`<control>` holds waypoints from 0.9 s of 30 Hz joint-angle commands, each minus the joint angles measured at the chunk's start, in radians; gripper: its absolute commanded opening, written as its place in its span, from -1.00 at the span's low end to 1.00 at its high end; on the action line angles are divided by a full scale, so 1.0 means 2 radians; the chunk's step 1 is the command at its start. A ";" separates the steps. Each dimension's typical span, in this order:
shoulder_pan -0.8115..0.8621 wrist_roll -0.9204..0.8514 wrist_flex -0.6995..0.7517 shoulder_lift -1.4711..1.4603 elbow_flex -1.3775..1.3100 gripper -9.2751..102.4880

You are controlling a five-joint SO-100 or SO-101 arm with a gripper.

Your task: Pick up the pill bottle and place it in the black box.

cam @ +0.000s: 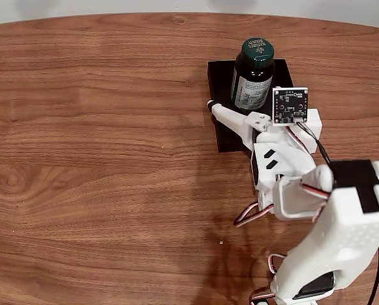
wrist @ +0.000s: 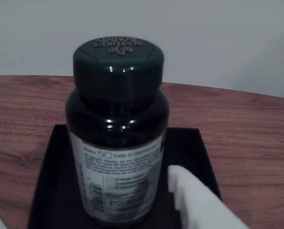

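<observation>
The pill bottle [cam: 254, 75] stands upright inside the black box [cam: 222, 114], upper centre-right of the fixed view. The gripper [wrist: 92, 212] has its fingers spread apart by the bottle, not clamping it. Judged from this, placing is done; next the arm should back straight off without tipping it.

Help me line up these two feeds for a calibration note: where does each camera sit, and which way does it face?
Fixed view: high above the wooden table, looking down; the white arm rises from the lower right, its fingers at the pill bottle.
Wrist view: rides on the arm, low, facing forward toward a pale wall; a white finger enters at the bottom.
Shared: the pill bottle upright in the black box.
</observation>
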 commanded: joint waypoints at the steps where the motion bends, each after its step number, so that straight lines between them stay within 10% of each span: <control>1: 0.005 -0.001 0.016 0.071 0.009 0.00; 27: 0.005 -0.041 0.320 0.394 0.117 -0.03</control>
